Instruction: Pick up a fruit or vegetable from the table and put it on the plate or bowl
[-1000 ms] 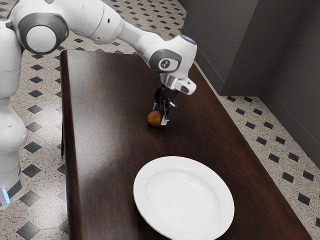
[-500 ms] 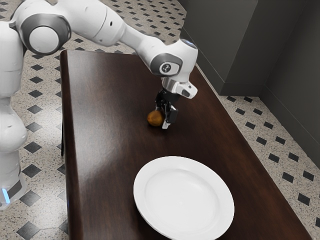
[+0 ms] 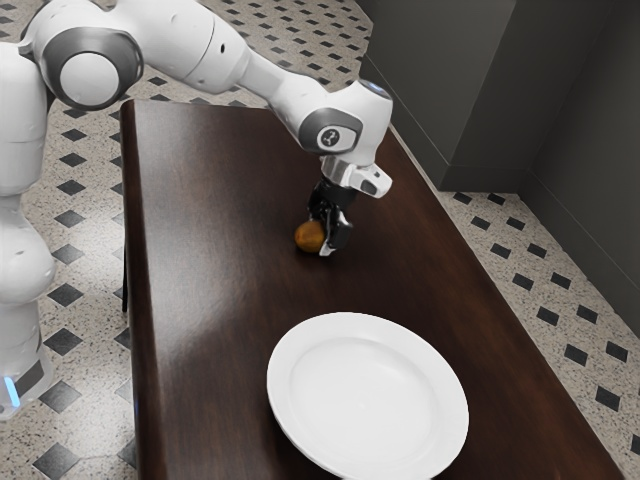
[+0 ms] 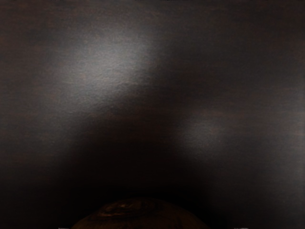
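Note:
A small brown-orange fruit lies on the dark wooden table, a little past its middle. My black gripper is down at the table right at the fruit, covering the side of it toward the exterior view's right. In the wrist view the fruit's rounded brown top sits just under my hand against the dark tabletop. The white plate rests nearer the table's front, a good hand's length from the fruit, with nothing on it.
The table's right edge runs close to a grey wall. Tiled floor lies beyond the left edge. My arm reaches in from the upper left above the table's far end.
My hand has dropped a little lower at the fruit and shifted slightly. The fruit and plate have stayed where they were.

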Available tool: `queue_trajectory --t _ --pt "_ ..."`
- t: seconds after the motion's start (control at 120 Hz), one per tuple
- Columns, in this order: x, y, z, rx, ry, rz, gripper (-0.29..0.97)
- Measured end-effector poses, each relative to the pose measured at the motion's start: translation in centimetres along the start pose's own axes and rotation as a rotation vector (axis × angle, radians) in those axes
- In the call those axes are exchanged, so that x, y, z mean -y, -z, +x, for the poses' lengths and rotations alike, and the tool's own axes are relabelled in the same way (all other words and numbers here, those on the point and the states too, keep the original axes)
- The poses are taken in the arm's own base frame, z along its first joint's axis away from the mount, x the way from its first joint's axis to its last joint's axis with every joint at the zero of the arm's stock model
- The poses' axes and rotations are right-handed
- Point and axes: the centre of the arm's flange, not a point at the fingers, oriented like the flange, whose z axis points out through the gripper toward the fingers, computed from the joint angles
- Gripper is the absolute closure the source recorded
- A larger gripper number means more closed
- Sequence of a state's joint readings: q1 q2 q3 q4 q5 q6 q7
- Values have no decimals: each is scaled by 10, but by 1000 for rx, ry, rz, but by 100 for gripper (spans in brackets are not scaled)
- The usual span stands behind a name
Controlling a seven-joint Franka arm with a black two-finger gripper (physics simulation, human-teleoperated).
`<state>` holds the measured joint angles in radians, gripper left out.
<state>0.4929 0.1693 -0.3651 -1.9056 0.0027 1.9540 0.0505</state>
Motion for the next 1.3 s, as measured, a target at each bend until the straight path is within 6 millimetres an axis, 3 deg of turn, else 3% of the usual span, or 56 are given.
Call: queue_trajectory --t 0.158,0.4,0.567,0.692,0.733,0.767,0.792,0.825,0.883,0.917,0.958,1.0,1.042,1.225,1.3 --pt "0 1 0 -5 2 3 39" --pt "0 8 0 -18 5 10 40" --pt "-8 61 -18 -89 3 50 40" --pt "-35 98 -37 -126 -28 79 40" --pt "-55 105 -42 -134 -50 79 39" --pt "-92 105 -45 -135 -109 76 39" --pt "-137 103 -51 -133 -187 76 39" --pt "-214 99 -68 -133 -325 76 39" --pt "-344 88 -126 -127 -580 73 40" --pt "-396 81 -162 -123 -693 72 40" --pt "-432 74 -193 -117 -779 71 40" --pt "-445 71 -205 -114 -809 70 40" --pt "-441 72 -200 -117 -800 69 40" --pt "-396 96 -128 -165 -717 -1 39" --pt "-392 96 -114 -170 -723 -12 39"
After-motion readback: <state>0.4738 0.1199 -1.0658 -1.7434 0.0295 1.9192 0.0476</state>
